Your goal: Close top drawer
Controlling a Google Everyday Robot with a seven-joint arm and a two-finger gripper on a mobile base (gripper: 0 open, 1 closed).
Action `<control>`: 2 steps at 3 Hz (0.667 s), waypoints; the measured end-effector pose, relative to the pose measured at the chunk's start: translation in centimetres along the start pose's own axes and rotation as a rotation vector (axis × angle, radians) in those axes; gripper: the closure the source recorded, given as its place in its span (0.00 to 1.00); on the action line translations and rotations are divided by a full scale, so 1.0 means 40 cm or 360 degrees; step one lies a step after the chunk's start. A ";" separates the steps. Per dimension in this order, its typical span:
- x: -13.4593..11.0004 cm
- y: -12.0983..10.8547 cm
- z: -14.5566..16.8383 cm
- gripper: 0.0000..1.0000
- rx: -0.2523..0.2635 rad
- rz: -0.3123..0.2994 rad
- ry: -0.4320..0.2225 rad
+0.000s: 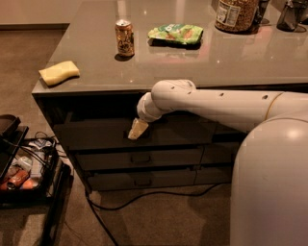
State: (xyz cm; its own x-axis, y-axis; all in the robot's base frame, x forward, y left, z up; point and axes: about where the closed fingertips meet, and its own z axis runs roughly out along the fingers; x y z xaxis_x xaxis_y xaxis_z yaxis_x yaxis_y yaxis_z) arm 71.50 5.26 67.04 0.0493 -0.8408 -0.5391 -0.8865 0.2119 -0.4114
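Note:
The top drawer (96,134) is the wide grey-brown front just under the counter edge, above two shallower drawers. Its front stands well out from the cabinet face, and its dark interior shows above the front. My gripper (136,130) is at the centre of the drawer front, where the pull would be, with its pale tip against the front. The pull itself is hidden behind the gripper. My white arm reaches in from the right.
The counter top (202,62) above holds a can (124,37), a green snack bag (176,33), a yellow sponge (58,72) and a jar (235,14). A black cart (29,168) with items stands at the left. A cable (144,197) lies on the floor.

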 end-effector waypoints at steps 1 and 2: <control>0.000 0.000 0.000 0.00 0.0000 0.0000 0.0000; 0.011 0.005 -0.003 0.00 -0.0071 0.0105 -0.0082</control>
State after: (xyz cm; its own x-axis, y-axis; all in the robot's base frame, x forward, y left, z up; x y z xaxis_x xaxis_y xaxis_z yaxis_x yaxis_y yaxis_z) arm 71.28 4.89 66.80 0.0127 -0.7986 -0.6017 -0.9081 0.2426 -0.3413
